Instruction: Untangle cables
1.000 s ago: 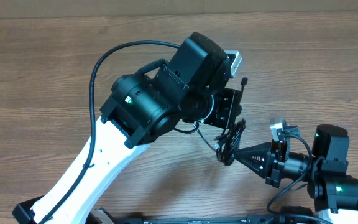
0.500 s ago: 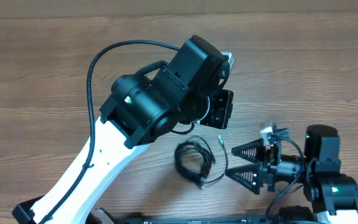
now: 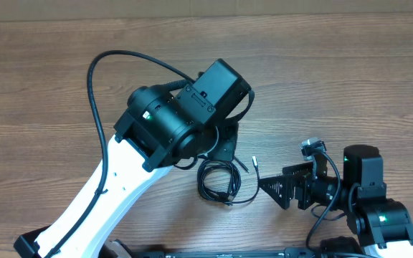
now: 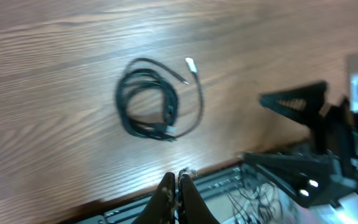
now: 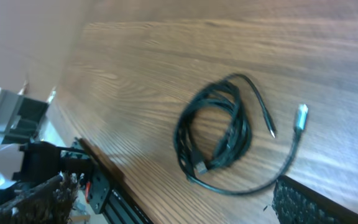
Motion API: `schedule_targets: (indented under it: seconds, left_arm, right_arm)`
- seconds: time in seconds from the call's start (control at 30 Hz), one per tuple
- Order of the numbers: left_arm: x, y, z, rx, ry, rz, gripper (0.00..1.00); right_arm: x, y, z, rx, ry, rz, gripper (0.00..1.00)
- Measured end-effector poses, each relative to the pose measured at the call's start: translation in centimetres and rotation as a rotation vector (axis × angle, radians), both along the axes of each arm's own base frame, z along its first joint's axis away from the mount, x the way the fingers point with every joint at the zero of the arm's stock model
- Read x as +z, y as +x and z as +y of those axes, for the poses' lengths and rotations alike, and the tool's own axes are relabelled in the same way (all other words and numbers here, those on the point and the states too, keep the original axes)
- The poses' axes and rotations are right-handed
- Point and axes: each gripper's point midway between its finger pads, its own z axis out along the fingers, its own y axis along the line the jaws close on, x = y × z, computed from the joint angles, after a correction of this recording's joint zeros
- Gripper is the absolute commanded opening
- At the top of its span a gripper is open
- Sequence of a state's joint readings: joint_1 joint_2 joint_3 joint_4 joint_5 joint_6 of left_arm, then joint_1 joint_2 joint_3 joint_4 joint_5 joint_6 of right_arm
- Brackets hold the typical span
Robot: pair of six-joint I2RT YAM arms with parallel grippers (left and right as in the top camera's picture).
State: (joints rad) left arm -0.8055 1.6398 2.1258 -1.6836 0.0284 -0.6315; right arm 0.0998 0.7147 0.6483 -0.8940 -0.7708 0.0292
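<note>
Underneath everything, the wood table (image 3: 34,72). Looming over the far-left side of the cables (image 3: 219,180), the bulky left arm (image 3: 171,122), hiding its own fingers from overhead. To the right of the cables, the smaller right arm (image 3: 368,197), aimed at them.

Left gripper (image 4: 178,182): pressed together, pinching nothing, hanging above the table with the cables ahead of it and clearly apart. Right gripper (image 3: 267,188): spread wide and empty, tips well above the cables' outermost loop, not touching.

Cables free on the table, held by neither tool, wound in a loose flat coil. Nearly round from overhead, slightly oval in the wrist views, with one outer strand bowing out toward the right gripper. Probably the nearer and readier tool for a first pull, being open and facing that slack strand.

At the cables' far-right edge, a pale plug tip (image 3: 254,162), lying loose outside the coil.

Only from the left wrist: the closed fingertips. From the right wrist, though blurred: the strands crossing inside the coil and a darker second tip beside the pale one.
</note>
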Motion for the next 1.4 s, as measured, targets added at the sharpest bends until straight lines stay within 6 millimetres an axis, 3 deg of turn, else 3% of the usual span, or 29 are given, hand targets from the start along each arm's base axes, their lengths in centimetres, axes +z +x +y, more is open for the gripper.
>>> schedule_targets:
  seconds: [0.23,0.37,0.67,0.83,1.0,1.17,1.4]
  left_arm:
    - [-1.0,0.5,1.2,0.069,0.060,-0.009,0.04]
    - [-4.2,0.3,1.9,0.108,0.137,0.049,0.04]
    - [-12.1,0.5,0.8,0.111,0.183,0.140,0.04]
    - [-15.8,-0.4,1.2,0.104,0.214,0.192,0.05]
    - [-19.1,-1.3,1.3,0.098,0.210,0.230,0.05]
    - [-23.0,-3.0,1.0,0.077,0.141,0.283,0.04]
    - [-27.9,-5.5,1.8,0.094,0.113,0.363,0.08]
  right_arm:
    - [-2.0,0.1,-1.2,-0.088,-0.063,0.114,1.00]
    - [-2.1,0.4,-1.4,-0.107,-0.075,0.108,1.00]
    - [-2.2,1.9,-2.5,-0.198,-0.109,0.091,1.00]
    - [-2.5,2.4,-3.4,-0.254,-0.148,0.093,1.00]
    - [-0.7,3.6,-4.3,-0.317,-0.177,0.041,1.00]
    - [2.3,4.7,-4.7,-0.353,-0.176,-0.034,1.00]
    - [4.9,4.8,-4.8,-0.362,-0.165,-0.073,1.00]
